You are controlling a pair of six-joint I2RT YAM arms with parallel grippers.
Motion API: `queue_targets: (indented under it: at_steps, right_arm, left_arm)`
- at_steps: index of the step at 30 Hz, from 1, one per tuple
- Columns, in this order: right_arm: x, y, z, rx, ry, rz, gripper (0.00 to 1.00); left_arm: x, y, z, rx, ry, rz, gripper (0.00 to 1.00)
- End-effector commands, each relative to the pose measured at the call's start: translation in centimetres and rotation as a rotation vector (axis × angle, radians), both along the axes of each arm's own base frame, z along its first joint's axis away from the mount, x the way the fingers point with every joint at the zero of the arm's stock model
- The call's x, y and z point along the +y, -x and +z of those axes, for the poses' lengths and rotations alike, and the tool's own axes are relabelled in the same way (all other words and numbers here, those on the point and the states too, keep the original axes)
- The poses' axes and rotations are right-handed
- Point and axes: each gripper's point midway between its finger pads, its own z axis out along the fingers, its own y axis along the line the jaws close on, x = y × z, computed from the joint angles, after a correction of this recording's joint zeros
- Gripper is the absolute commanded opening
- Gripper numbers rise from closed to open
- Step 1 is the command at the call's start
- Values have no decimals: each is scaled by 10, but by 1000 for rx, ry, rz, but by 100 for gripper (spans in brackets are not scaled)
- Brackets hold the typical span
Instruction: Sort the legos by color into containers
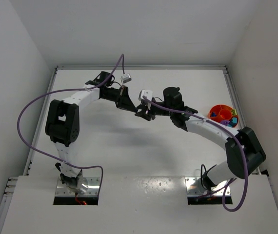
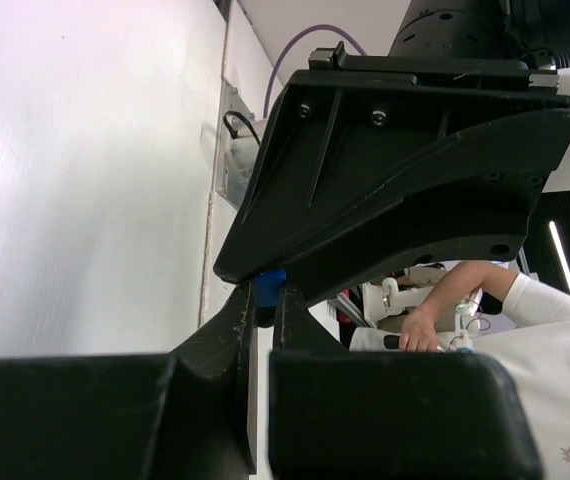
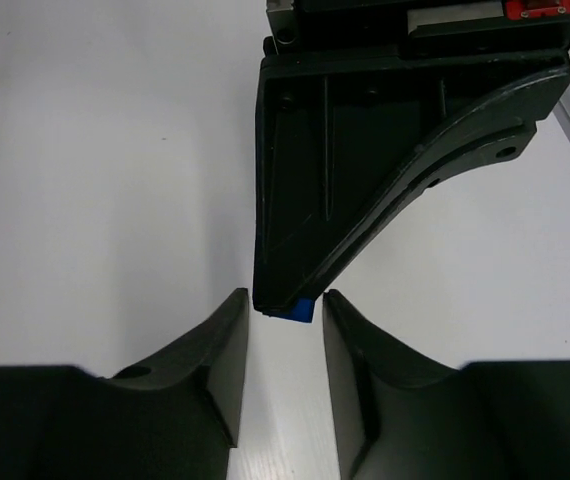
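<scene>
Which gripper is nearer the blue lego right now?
Left. The left gripper is shut on the blue lego; the right gripper straddles it, not yet closed on it.

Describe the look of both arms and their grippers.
Both the left arm and right arm have white links with bulky black joint housings. A purple cable loops along each. The left gripper and right gripper are matte black, with flat wedge-shaped fingers tapering to narrow tips. A small white box sits by each wrist.
</scene>
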Motion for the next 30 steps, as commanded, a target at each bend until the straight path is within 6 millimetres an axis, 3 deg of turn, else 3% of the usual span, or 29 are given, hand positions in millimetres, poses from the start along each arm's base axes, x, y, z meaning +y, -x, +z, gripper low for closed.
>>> queue_targets:
  at_steps: [1,6,7,8,9,12,13,14,16,21,22,23,26,28,30]
  right_arm:
    - [12,-6,29,-71,-54,22,36]
    - [11,-8,31,-80,-57,14,19]
    - [11,-8,31,-80,-57,14,16]
    - [10,-9,34,-89,-60,5,12]
    - [10,-8,32,-80,-54,5,10]
    - [6,-7,30,-64,-37,-10,3]
    - [4,-7,32,-67,-35,-21,2]
    - [1,-7,25,-53,-20,-31,1]
    - [-5,-3,33,-64,-21,-49,0]
    - [-33,10,23,-7,40,-125,0]
    - [-50,13,16,17,83,-183,0]
    - [-58,15,15,20,101,-213,0]
    - [-97,15,2,95,192,-373,0]
    - [-127,17,-6,140,264,-473,0]
    - [-155,21,-15,169,353,-557,0]
  left_arm:
    - [-1,22,39,-49,149,-99,0]
    - [-1,22,39,-40,147,-98,0]
    - [-1,21,36,-31,145,-98,5]
    - [-1,21,36,-31,145,-98,14]
    - [-1,21,36,-31,145,-98,39]
    - [2,18,36,-32,144,-87,70]
    - [5,13,35,-35,137,-69,93]
    - [5,13,34,-37,129,-64,100]
    - [12,5,35,-74,110,-24,100]
    - [21,-16,41,-221,-15,98,100]
    - [28,-26,41,-300,-70,144,100]
    - [39,-50,42,-437,-236,255,100]
    - [73,-87,35,-702,-559,422,100]
    - [88,-97,44,-858,-688,461,100]
    - [103,-115,49,-903,-776,541,100]
